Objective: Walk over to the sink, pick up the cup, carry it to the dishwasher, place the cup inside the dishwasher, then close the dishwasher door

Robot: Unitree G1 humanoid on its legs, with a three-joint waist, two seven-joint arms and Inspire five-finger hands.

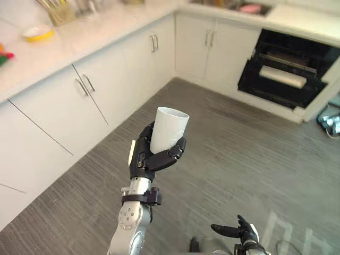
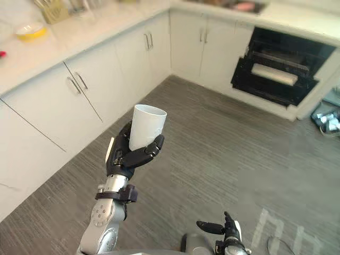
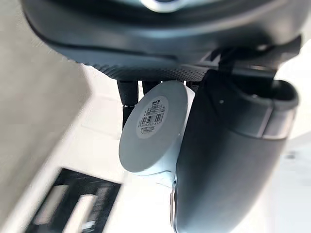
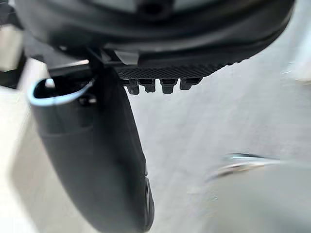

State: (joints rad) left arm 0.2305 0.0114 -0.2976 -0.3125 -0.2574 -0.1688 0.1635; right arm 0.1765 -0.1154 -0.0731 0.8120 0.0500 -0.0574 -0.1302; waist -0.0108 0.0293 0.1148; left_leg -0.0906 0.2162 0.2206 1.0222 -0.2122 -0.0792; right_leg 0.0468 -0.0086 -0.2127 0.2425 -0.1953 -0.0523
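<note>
Nearest, low at the bottom edge of the eye views, right hand point(image 1: 241, 232): fingers loose and spread, thumb out to the side, nothing in it. Just beyond, raised over the grey plank floor point(image 1: 239, 149), left hand point(image 1: 151, 154) wrapped round the lower part of the white cup point(image 1: 169, 130), thumb across its front, fingers curled behind. Cup clear of every surface, carried in the air. Long axis close to upright, leaning a little towards the robot's right; mouth up, base down into the palm. Seen from the left wrist, round base point(image 3: 153, 128) with a barcode label facing the camera, pinched between thumb and fingers. Too little of the inside in view to tell what it holds. Further off on the left, white cabinets point(image 1: 133, 64) with bar handles under a pale counter point(image 1: 95, 32); on it a yellow bowl point(image 1: 38, 33), contents unclear, and a holder of utensils point(image 1: 57, 11). Farthest, at the right, dishwasher point(image 1: 287, 69) standing open, dark inside, with a pale long item point(image 1: 282, 76) lying across its rack; past it, at the top edge, sink point(image 1: 234, 6) with something pink point(image 1: 251, 8) in it
</note>
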